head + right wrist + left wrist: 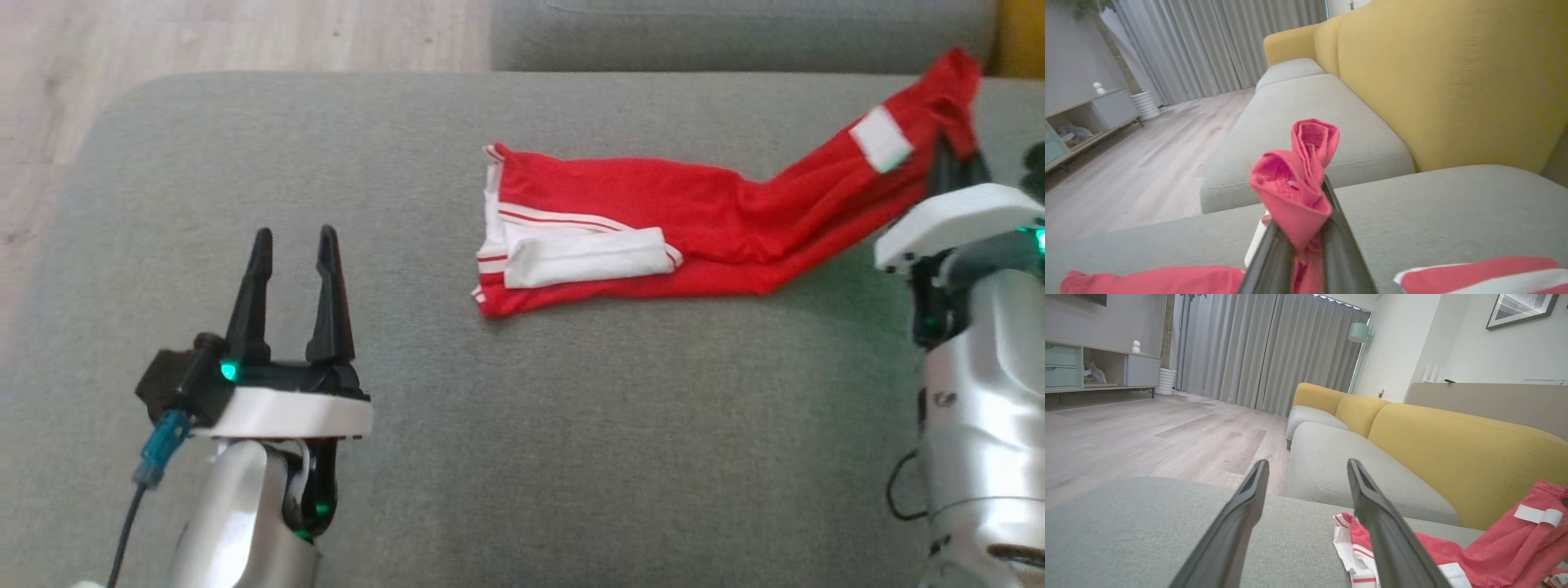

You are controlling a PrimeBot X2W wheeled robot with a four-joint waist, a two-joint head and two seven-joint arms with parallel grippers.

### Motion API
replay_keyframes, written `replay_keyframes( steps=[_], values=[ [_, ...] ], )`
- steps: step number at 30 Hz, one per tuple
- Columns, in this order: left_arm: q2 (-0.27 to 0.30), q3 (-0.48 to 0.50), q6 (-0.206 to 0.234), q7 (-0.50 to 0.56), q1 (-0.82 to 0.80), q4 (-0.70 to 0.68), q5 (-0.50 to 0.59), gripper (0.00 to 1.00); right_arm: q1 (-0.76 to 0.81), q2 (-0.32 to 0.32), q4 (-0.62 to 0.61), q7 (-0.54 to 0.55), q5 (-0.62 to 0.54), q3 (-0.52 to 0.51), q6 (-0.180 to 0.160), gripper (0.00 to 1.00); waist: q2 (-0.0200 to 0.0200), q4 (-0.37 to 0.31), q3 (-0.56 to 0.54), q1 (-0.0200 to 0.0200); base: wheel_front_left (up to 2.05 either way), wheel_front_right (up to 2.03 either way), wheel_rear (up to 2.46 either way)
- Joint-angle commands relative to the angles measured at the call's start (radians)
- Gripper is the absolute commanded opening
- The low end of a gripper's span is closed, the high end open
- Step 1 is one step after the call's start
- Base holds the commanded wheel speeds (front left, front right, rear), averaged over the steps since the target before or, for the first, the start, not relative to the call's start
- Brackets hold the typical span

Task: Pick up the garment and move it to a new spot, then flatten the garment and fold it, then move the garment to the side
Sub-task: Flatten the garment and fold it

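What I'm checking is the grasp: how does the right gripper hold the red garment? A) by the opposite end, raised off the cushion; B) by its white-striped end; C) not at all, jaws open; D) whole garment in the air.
A: the right gripper is shut on a bunched red end of the garment, while the white-striped end lies on the grey cushion.

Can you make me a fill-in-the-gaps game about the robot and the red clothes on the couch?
The red fabric garment with white stripes lies on a soft cushion coloured ____.
The right pincer is squeezed ____ on one end of that garment.
The left pincer is wide ____, holding nothing.
The padded sofa backrest behind is coloured ____.
Missing words: grey, shut, open, yellow.
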Motion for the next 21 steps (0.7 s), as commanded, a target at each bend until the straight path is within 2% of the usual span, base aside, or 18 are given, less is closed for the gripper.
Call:
replay_keyframes(
  steps=[1, 6, 11, 15, 21],
  values=[
    [0.009, 0.021, 0.003, -0.005, -0.014, -0.028, 0.009, 1.0, -0.013, 0.014, -0.045, 0.003, 0.025, 0.055, -0.001, 0.0, 0.0, 0.022, -0.013, 0.0001, 0.0, 0.0, 0.0],
    [0.008, -0.002, 0.005, -0.005, -0.011, -0.03, 0.002, 1.0, -0.005, 0.017, -0.058, 0.013, 0.199, 0.252, -0.001, 0.0, 0.0, 0.07, -0.021, 0.0001, 0.0, 0.0, 0.0],
    [0.008, -0.015, 0.012, -0.005, -0.011, -0.032, -0.005, 1.0, -0.011, 0.017, -0.039, -0.011, 0.331, 0.4, -0.001, 0.0, 0.0, 0.122, -0.013, 0.0001, 0.0, 0.0, 0.0],
    [0.008, -0.028, 0.013, -0.005, -0.017, -0.032, -0.013, 1.0, -0.031, 0.018, 0.008, -0.042, 0.44, 0.522, -0.001, 0.0, 0.0, 0.165, 0.006, 0.0001, 0.0, 0.0, 0.0],
    [0.008, -0.065, 0.015, -0.004, -0.034, -0.017, -0.034, 1.0, -0.066, 0.018, 0.12, -0.101, 0.542, 0.675, -0.001, 0.0, 0.0, 0.222, 0.036, 0.0001, 0.0, 0.0, 0.0]
  ],
)
